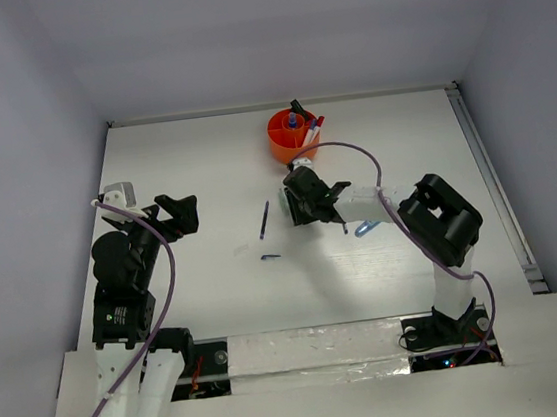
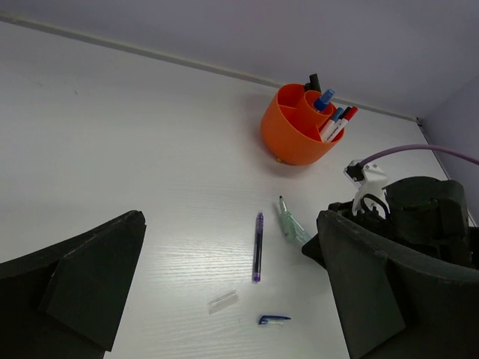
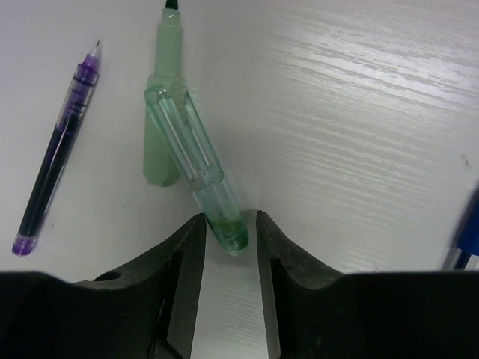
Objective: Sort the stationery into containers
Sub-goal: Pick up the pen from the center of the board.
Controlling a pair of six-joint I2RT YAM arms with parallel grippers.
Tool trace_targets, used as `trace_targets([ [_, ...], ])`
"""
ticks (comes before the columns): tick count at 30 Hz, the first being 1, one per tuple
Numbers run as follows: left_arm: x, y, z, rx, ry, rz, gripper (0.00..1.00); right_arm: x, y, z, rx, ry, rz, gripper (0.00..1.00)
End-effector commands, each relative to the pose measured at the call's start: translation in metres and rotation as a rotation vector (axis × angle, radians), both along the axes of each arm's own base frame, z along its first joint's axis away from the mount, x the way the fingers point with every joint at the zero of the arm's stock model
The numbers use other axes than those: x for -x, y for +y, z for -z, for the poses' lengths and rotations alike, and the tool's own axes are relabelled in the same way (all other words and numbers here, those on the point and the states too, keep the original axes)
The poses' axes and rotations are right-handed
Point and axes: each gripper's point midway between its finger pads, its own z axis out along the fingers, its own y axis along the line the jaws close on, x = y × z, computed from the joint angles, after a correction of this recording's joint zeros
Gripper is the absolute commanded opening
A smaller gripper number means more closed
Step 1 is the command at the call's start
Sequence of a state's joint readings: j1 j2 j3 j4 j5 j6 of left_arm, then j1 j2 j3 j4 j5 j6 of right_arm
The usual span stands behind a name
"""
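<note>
Your right gripper (image 3: 230, 247) sits barely open, holding nothing, jaws just flanking the near end of the clear green tube (image 3: 196, 161) that crosses the pale green marker (image 3: 168, 63) toward 11 o'clock, so judge both light, stiff and slick, pinch mid-barrel, then carry to the orange tub (image 1: 290, 149) at 12 o'clock.
</note>
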State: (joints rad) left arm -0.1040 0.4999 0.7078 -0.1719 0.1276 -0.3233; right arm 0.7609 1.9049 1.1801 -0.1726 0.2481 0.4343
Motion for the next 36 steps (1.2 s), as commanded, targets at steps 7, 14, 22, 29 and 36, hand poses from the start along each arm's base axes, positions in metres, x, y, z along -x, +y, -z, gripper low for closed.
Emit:
trace_targets([
  [7,0.000,0.000,-0.020,0.007,-0.065,-0.003,0.99,0.016,-0.007,0.008,0.052,0.028,-0.081,0.17],
  [14,-0.001,-0.007,-0.018,0.011,-0.072,0.037,0.99,0.021,0.003,-0.030,-0.006,-0.031,-0.160,0.00],
  [22,-0.004,-0.041,-0.005,0.028,-0.042,0.235,0.99,0.056,0.012,-0.089,-0.117,-0.003,-0.327,0.00],
  [29,0.008,-0.091,0.003,0.118,-0.013,0.492,0.99,0.076,0.010,-0.132,-0.192,-0.034,-0.389,0.00],
  [36,0.019,-0.141,0.003,0.208,0.014,0.550,0.40,0.076,0.013,-0.145,-0.208,-0.035,-0.396,0.00],
])
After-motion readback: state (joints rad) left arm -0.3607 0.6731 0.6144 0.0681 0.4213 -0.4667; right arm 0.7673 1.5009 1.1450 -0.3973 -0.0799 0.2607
